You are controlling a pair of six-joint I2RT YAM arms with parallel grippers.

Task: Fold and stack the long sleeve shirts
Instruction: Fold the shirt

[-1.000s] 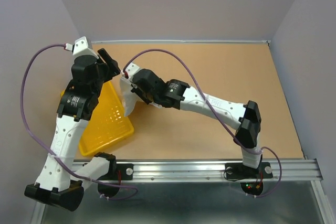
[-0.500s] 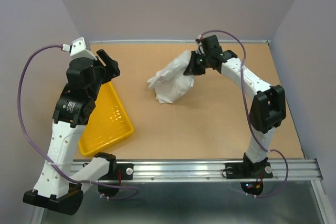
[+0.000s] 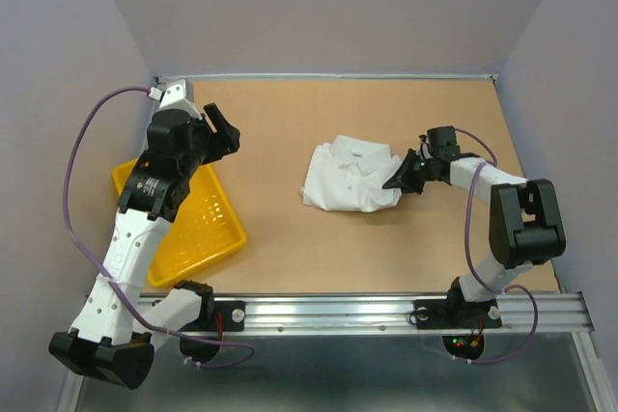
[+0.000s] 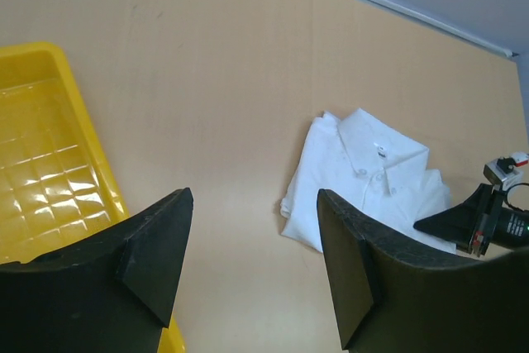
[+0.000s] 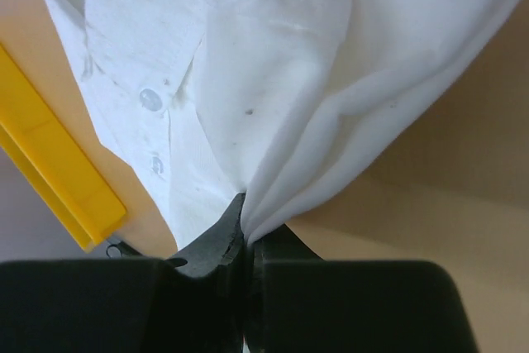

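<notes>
Shirt (image 3: 350, 178) drops from raised bundle onto table (image 3: 290, 267) centre, collar up, well apart from yellow tray (image 3: 208, 229). Right gripper (image 3: 394, 182) pinches its right edge. Left gripper (image 3: 225, 130) hovers agape, empty. Step: laying out. Next likely: release, straighten for folding.

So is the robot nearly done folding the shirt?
No. The white shirt lies bunched on the table, collar up. The right end effector pinches its edge; the left end effector hangs open, holding nothing. No second shirt shows, so no stack yet.
</notes>
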